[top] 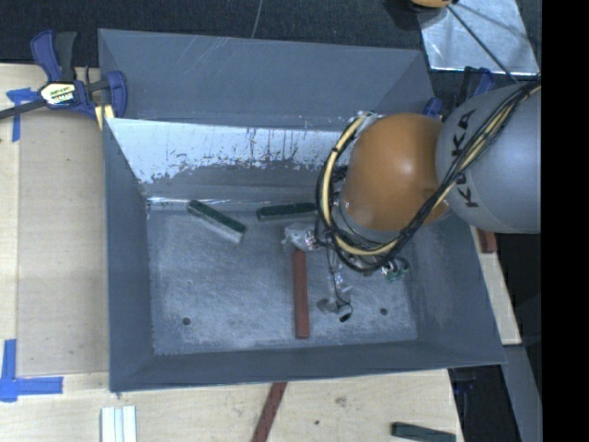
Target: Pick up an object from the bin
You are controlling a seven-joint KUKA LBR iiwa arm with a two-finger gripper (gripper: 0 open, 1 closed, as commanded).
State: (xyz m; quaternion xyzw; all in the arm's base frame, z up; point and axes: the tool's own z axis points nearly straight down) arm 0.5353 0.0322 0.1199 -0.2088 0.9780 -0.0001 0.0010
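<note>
My gripper (339, 304) hangs low over the bin floor, right of centre, below the orange cover. A long reddish-brown stick (300, 295) lies upright in the picture just left of the fingertips, apart from them by a small gap. A small crumpled silvery piece (299, 238) sits at the stick's top end. I see nothing between the fingers.
A dark green bar with a pale end (217, 219) lies slanted at the back left of the floor. A second dark bar (286, 211) lies along the back wall. The arm and its cables cover the bin's right side; the floor's left half holds nothing else.
</note>
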